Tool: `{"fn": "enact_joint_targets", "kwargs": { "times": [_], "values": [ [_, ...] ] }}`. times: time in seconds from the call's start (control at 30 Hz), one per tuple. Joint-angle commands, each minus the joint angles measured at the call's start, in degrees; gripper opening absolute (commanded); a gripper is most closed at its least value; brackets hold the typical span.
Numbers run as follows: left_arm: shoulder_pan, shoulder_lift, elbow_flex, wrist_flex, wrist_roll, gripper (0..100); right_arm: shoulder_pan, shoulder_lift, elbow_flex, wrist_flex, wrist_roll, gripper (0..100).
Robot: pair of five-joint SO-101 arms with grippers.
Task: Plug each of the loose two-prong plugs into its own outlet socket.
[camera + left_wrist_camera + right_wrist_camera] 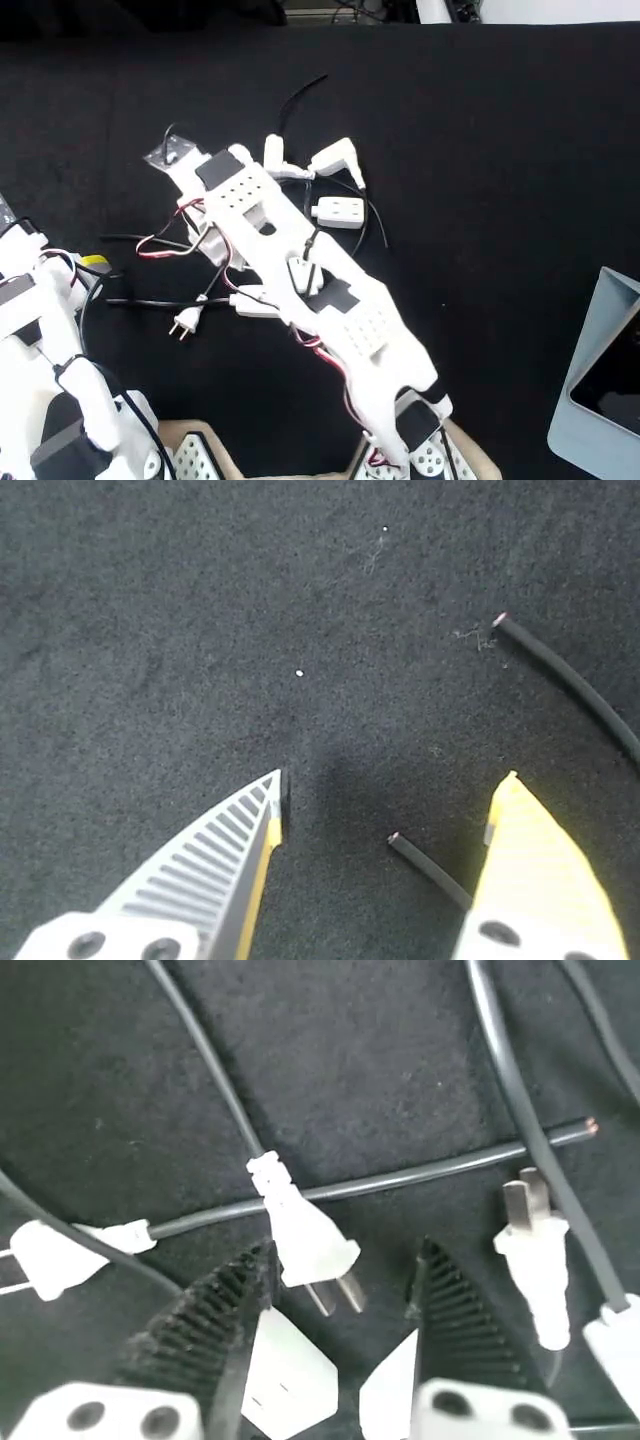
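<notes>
My right gripper [345,1250] hangs open just above the black mat. A white two-prong plug [300,1245] on a grey cable lies between its black fingers, untouched. A second white plug [535,1250] lies beside it, prongs pointing away, and a third white plug [50,1255] lies on the other side. In the high view a white outlet socket [338,211] lies beyond the right arm [300,270], near two white plugs [335,158] [275,152]. Another plug [185,322] lies at the near left. My left gripper [395,776] is open over bare mat with a black cable end [395,838] between its fingers.
Black and grey cables [370,215] loop across the mat around the plugs. Another cut cable end [500,620] lies ahead of the left gripper. A grey box [600,380] stands at the right edge. A small clear piece is fixed to the far end of the right arm.
</notes>
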Motion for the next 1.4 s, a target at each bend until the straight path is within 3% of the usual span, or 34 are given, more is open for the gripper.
{"fn": "enact_joint_targets", "kwargs": {
  "times": [0.0, 0.27, 0.63, 0.83, 1.13, 1.37],
  "values": [
    [-0.2, -1.6, -0.4, -1.1, -0.1, 32, -1.5, -4.5, -2.2, 0.4, 1.8, 20.4],
    [-0.2, -1.6, -0.4, -1.1, -0.4, 32, -3.4, -4.3, 5.2, -1.3, 6.2, 20.4],
    [0.0, -1.6, -0.4, -1.1, -2.4, 32, -2.5, -4.0, 13.1, -13.9, 7.5, 20.1],
    [0.0, -1.6, -0.4, -1.1, -2.4, 32, -1.3, -4.2, 13.1, -16.2, 10.5, 4.5],
    [0.0, -1.6, -0.3, -1.1, -2.4, 32, 0.0, -11.5, 13.1, -10.9, 9.8, 1.1],
    [0.0, -1.6, -0.3, -1.1, -2.4, 32, 3.9, -16.7, 13.5, -6.9, 0.8, 1.1]
  ]
}}
